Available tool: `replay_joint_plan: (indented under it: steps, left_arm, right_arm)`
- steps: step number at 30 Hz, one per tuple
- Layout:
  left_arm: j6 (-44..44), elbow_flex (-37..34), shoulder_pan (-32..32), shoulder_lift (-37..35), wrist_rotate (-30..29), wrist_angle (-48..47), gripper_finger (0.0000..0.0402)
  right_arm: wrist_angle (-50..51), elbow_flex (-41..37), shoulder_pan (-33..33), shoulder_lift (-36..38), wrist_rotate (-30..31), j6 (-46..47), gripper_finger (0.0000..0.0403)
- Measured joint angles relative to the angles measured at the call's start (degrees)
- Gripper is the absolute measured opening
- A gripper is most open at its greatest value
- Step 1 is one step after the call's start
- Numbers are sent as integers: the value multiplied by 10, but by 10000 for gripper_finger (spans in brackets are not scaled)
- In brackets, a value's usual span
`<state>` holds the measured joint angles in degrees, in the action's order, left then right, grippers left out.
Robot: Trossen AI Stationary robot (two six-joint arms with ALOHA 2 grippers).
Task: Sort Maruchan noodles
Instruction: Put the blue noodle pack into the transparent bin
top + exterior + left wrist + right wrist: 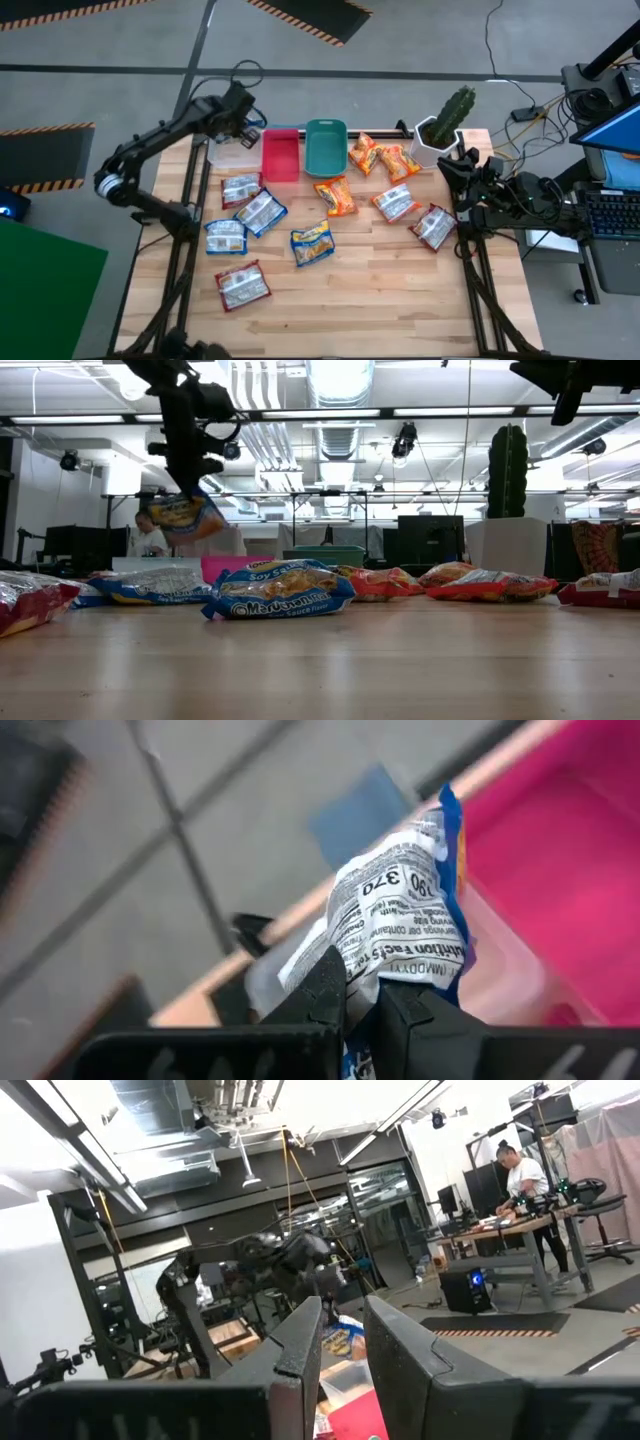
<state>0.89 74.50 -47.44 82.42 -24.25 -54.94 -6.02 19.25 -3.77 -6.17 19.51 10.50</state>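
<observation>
1. High view: the left pincer (243, 125) is at the far left of the worktop (400, 290), above the clear bin (232, 152), which stands just left of the red bin (281, 156) and the teal bin (325, 146). Its load is hard to make out here. The other Maruchan noodles (313, 243) lie loose on the worktop: blue and red packets to the left and near, orange ones toward the far right beside the cactus pot (440, 135). The right pincer (462, 165) waits at the far right edge.

2. Low view: the left pincer (190, 475) hangs well above the worktop with a blue-trimmed packet (185, 515) dangling from it, clear of the packets below.

3. Left wrist view: the left pincer (362, 1005) is clenched on the crumpled blue-trimmed packet (400, 925), nutrition panel outward, with the red bin (590, 870) just beside and a clear bin wall below.

4. Right wrist view: the right pincer (345, 1335) holds nothing, its fingers a little apart, pointing across at the left arm.

5. Judgement: this is the carry-and-drop step for one blue packet. The next move calls for settling over the intended bin, apparently the clear one, then releasing without letting the packet fall into the red bin.
</observation>
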Motion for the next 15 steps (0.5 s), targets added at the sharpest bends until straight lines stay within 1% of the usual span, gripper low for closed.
replay_joint_plan:
  steps: [2, 5, 9, 15]
  left_arm:
    - [1, 29, -24, 26, 37, -28, 2]
    - [1, 62, -57, 63, 66, -76, 2]
    - [1, 90, -86, 102, 122, -139, 2]
    - [-5, 97, -91, 142, 130, -147, 2]
  right_arm:
    - [0, 0, 0, 0, 0, 0, 68]
    - [0, 0, 0, 0, 0, 0, 68]
    - [6, 0, 0, 0, 0, 0, 68]
    - [13, 0, 0, 0, 0, 0, 68]
